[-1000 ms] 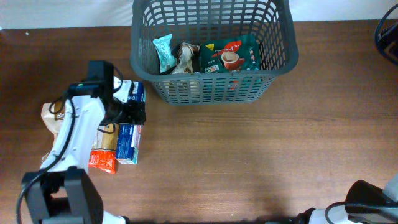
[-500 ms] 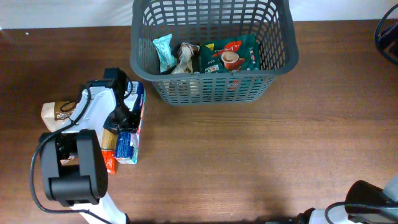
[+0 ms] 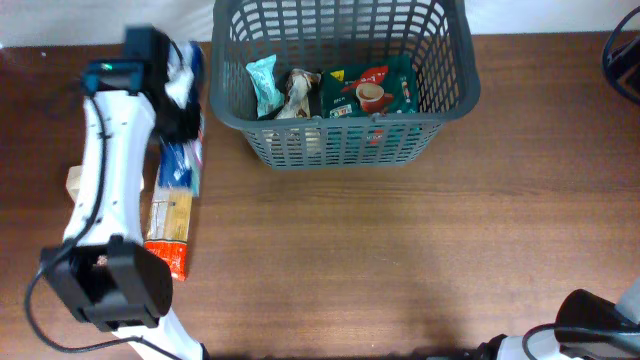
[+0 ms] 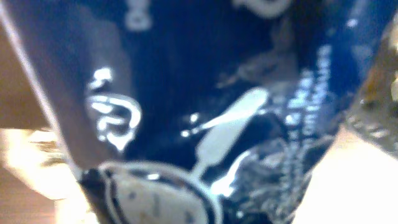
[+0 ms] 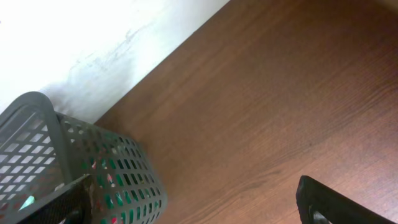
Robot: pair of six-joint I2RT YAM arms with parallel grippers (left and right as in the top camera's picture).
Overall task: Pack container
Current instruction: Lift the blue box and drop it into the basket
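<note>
- Grip: my left gripper (image 3: pixel 186 112) was clenched on a blue packet (image 3: pixel 182 165) toward the far left corner of the table, just left of the container (image 3: pixel 340 145).
- The packet hung lengthwise below the fingers and looked to be off the wood.
- The left wrist view was mostly blurred blue foil hard against the lens. That fits a held packet, though I couldn't make out the fingers there.
- The container sat at the far edge, about mid-table, with its open top up.
- Inside it lay a teal packet (image 3: pixel 262 85), a crumpled pale wrapper (image 3: pixel 298 95) and a green coffee packet (image 3: pixel 372 88), all toward the near wall.
- I judged I held the packet beside the wall because it had to clear the thick rim before going in.
- An orange-and-yellow packet (image 3: pixel 168 228) and a tan packet (image 3: pixel 74 182) lay by the left edge, not yet packed. The tan one was half hidden under my arm.
- My right arm (image 3: pixel 598 320) sat at the near right corner, out of the way. Its hand was open.
- Next move, as I judged it: carry the packet right over the rim and let go above the bare floor. The floppy tail could snag the rim.
</note>
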